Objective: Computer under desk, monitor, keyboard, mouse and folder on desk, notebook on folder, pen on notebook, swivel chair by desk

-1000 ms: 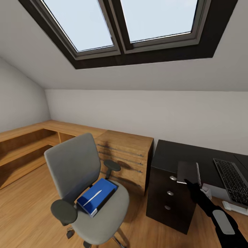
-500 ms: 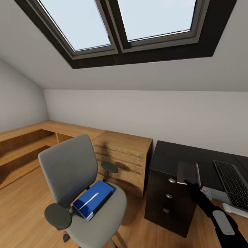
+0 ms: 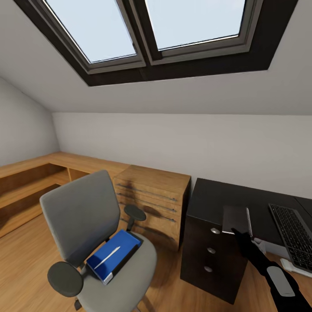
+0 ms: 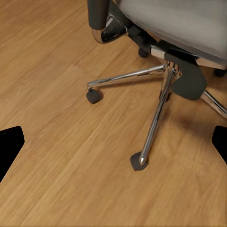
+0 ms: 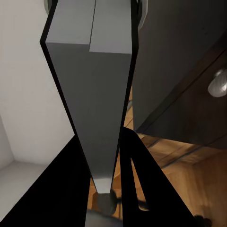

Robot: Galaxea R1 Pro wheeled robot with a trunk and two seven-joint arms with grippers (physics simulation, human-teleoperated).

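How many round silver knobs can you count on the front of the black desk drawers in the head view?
3: top knob, middle knob, bottom knob, stacked down the drawers of the desk. None looks hidden.

Head view faces the swivel chair (image 3: 99,242) (left wrist view hangs low over its base) beside the desk (image 3: 225,203).

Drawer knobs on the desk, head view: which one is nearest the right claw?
The top knob. It sits level with the grey notebook held in the right claw, while the middle and bottom knobs lie lower on the desk front.
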